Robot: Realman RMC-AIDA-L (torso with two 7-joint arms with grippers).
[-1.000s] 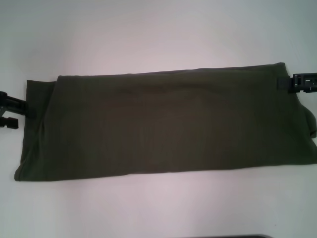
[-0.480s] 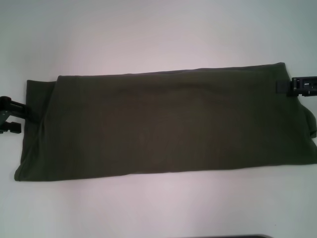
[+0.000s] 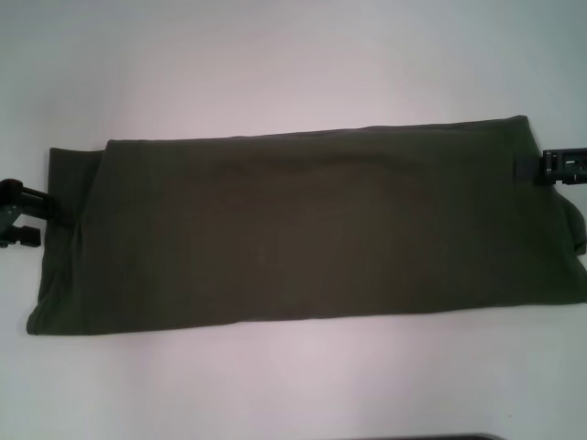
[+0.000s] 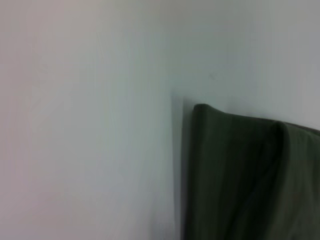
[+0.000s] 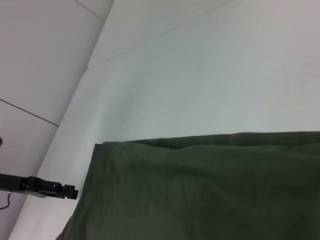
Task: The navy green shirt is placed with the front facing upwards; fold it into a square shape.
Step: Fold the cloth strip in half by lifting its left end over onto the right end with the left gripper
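Jaws we cannot read at either end, yet our right gripper [image 3: 561,166] hovers at one end of the dark olive-green cotton shirt [image 3: 303,229], a long band across the white table [image 3: 275,64], left gripper [image 3: 18,213] beside its opposite end, so the crosswise folds remain.
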